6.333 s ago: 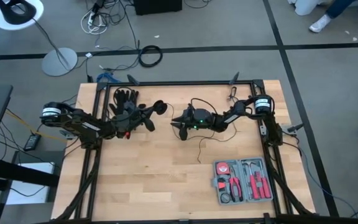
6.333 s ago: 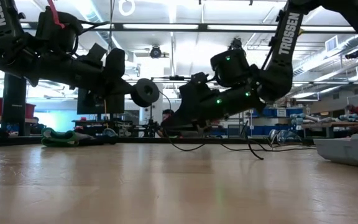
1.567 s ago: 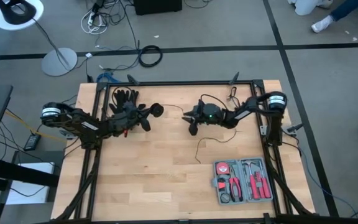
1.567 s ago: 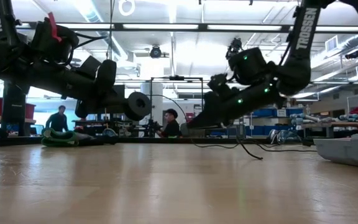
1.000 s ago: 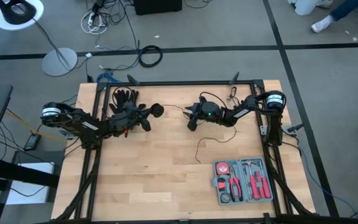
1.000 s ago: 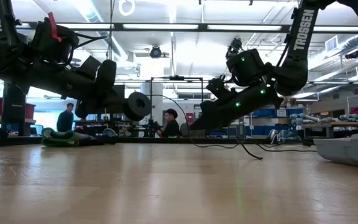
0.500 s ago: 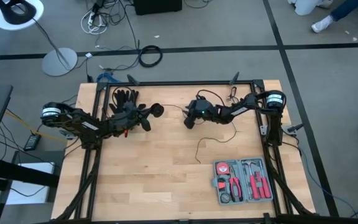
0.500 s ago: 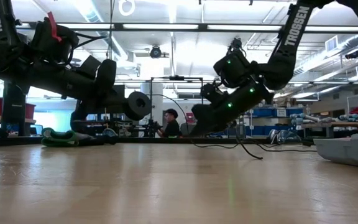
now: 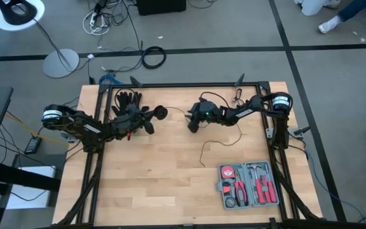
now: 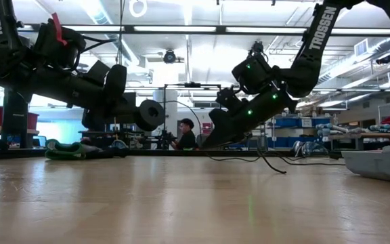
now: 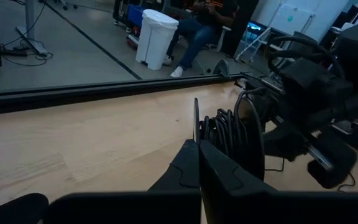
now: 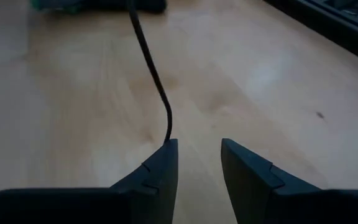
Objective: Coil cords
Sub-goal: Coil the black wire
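**Cord paid out between two grippers above the table**

Left gripper (image 9: 150, 121) clamped fully shut on the disc (image 10: 150, 114), held edge-up clear of the table (image 9: 157, 184), probably as a fixed spool; several turns of the cord (image 11: 232, 132) already wound against it. From the disc, thin black wire strung across to the right gripper (image 12: 197, 155), then trailing loose over the table toward the tool case (image 9: 248, 185). Right gripper fingers parted, wire passing behind the tip of one finger (image 12: 160, 171), not pinched; likely a loose guide for the next turn. Glove (image 9: 127, 98) to the left of the disc.
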